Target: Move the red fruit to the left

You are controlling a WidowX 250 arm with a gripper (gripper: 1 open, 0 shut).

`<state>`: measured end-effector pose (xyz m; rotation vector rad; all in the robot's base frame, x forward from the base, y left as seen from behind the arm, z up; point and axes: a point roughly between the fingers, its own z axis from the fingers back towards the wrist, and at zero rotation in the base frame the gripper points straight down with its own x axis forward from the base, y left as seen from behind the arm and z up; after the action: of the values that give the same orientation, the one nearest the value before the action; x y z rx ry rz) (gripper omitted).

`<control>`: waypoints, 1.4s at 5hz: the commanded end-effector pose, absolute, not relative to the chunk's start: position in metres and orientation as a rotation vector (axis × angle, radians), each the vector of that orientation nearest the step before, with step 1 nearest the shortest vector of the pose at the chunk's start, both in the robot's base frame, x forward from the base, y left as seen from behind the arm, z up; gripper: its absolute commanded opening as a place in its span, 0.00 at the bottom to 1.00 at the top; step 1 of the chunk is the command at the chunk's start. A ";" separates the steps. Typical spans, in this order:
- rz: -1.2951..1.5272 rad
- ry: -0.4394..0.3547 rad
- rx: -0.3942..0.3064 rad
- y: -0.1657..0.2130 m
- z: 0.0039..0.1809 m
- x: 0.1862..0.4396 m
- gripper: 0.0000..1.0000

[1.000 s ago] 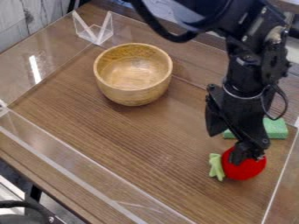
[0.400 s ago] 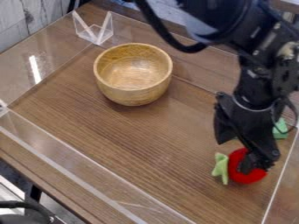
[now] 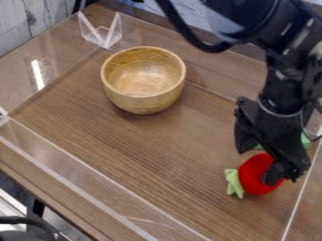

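Note:
The red fruit (image 3: 259, 178) lies on the wooden table near the front right corner, its light green leafy stem (image 3: 233, 181) pointing left. My black gripper (image 3: 274, 156) hangs directly over it, open, with the fingers reaching down around the fruit's top and right side. Part of the fruit's upper right is hidden behind the fingers. I cannot tell whether the fingers touch it.
A wooden bowl (image 3: 143, 79) stands at the back centre-left. A flat green block (image 3: 306, 138) peeks out behind the gripper at the right edge. Low clear plastic walls (image 3: 75, 165) fence the table, with a clear folded stand (image 3: 100, 31) at the back.
The gripper has shifted right and a little lower over the fruit. The fruit stays in about the same spot.

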<state>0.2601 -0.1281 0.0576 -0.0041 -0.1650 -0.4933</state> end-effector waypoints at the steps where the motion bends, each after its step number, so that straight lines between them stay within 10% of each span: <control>1: -0.491 -0.230 -0.029 -0.125 0.074 0.260 1.00; 3: -0.371 -0.234 -0.026 -0.122 0.095 0.274 1.00; 6: -0.422 -0.183 -0.070 -0.107 0.067 0.282 1.00; 7: -0.434 -0.171 -0.078 -0.094 0.062 0.287 0.00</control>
<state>0.2814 -0.0932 0.0523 -0.0750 -0.1328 -0.4255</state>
